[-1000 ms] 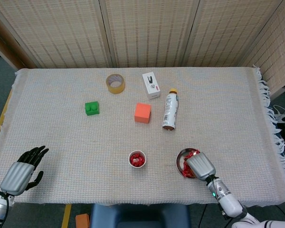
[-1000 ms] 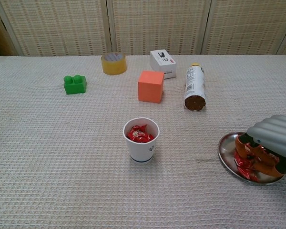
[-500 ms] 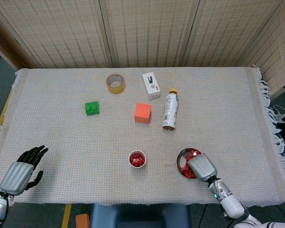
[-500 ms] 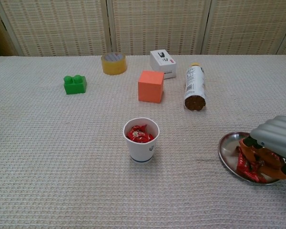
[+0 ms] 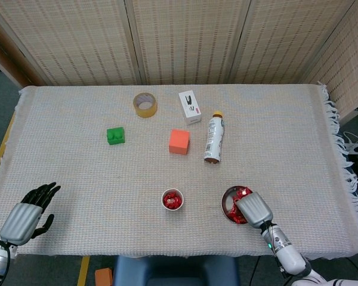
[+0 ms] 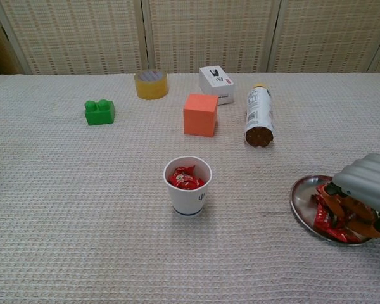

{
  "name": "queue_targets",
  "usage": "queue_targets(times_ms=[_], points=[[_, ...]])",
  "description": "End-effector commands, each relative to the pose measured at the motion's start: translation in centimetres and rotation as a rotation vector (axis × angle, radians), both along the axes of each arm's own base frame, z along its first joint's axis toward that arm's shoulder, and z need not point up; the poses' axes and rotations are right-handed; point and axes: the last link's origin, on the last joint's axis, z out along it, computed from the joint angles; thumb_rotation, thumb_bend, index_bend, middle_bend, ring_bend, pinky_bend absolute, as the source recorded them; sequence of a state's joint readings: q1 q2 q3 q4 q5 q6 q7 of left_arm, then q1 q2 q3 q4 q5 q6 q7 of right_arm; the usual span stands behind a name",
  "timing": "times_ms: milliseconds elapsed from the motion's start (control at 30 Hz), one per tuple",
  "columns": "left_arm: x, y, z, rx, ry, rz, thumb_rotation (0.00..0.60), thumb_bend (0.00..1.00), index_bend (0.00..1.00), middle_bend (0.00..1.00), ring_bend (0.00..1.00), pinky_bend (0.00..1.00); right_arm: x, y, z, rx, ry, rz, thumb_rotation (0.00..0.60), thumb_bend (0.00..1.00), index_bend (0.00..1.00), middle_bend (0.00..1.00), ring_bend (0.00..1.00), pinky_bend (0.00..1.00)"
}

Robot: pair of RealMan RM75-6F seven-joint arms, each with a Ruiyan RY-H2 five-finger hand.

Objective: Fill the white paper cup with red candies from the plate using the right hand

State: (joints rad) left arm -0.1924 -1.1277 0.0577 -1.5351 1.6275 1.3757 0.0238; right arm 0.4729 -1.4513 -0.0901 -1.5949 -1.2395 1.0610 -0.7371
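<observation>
Item: white paper cup (image 6: pixel 188 185), upright on the tabletop (image 6: pixel 82 209), near its front edge. Contents: a few red candies (image 6: pixel 185 178), sitting high, near the rim. Judged partly filled.

Item: plate (image 6: pixel 302 197), metal, well to the right of the cup. Contents: more red candies (image 6: pixel 331 221) heaped inside, so stock remains to move.

Item: my right hand (image 6: pixel 362 193), down over the plate, fingers curled among the candies. Whether they have actually clamped on one, I cannot tell.

Item: my left hand (image 5: pixel 28 215), at the tabletop's near left corner, fingers apart, holding nothing.

Outstanding: secure a candy, carry it across to the cup, drop it in, repeat until the cup is full.
</observation>
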Motion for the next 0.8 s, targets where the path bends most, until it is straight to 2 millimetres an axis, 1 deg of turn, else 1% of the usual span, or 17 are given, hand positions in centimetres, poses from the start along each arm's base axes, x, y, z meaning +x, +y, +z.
queue_targets(times_ms=[33, 100, 367, 467, 567, 700, 733, 800], points=[[0.0, 0.0, 0.0, -0.001, -0.001, -0.001, 0.600, 0.50, 0.01, 0.00, 0.06, 0.16, 0.2, -0.1, 0.2, -0.009, -0.007, 0.001, 0.600, 0.39, 0.81, 0.74, 0.73, 1.00], [0.0, 0.0, 0.0, -0.001, -0.001, -0.003, 0.600, 0.50, 0.00, 0.00, 0.06, 0.16, 0.4, -0.2, 0.4, -0.016, -0.016, 0.001, 0.600, 0.40, 0.84, 0.75, 0.73, 1.00], [0.0, 0.0, -0.1, 0.000, -0.001, -0.007, 0.600, 0.50, 0.00, 0.00, 0.06, 0.16, 1.0, -0.4, 1.5, -0.041, -0.041, 0.007, 0.600, 0.42, 0.84, 0.75, 0.74, 1.00], [0.0, 0.0, -0.1, 0.000, 0.000, -0.007, 0.600, 0.50, 0.00, 0.00, 0.06, 0.16, 1.8, -0.8, 1.9, -0.054, -0.072, 0.016, 0.600, 0.42, 0.84, 0.75, 0.74, 1.00], [0.1, 0.0, -0.1, -0.001, 0.001, -0.006, 0.600, 0.50, 0.00, 0.00, 0.06, 0.16, 3.7, -1.3, 2.4, -0.055, -0.147, 0.021, 0.600, 0.42, 0.84, 0.75, 0.74, 1.00], [0.1, 0.1, -0.2, -0.003, 0.001, -0.006, 0.600, 0.50, 0.00, 0.00, 0.06, 0.16, 7.1, -2.3, 3.1, -0.054, -0.247, 0.046, 0.600, 0.41, 0.84, 0.75, 0.74, 1.00], [0.1, 0.1, -0.2, -0.002, 0.001, -0.005, 0.600, 0.50, 0.00, 0.00, 0.06, 0.16, 8.5, -2.6, 3.3, -0.055, -0.280, 0.068, 0.600, 0.41, 0.84, 0.75, 0.74, 1.00], [0.1, 0.1, -0.1, -0.001, -0.001, -0.004, 0.600, 0.50, 0.00, 0.00, 0.06, 0.16, 10.3, -2.9, 3.3, -0.048, -0.315, 0.089, 0.600, 0.42, 0.84, 0.75, 0.74, 1.00]])
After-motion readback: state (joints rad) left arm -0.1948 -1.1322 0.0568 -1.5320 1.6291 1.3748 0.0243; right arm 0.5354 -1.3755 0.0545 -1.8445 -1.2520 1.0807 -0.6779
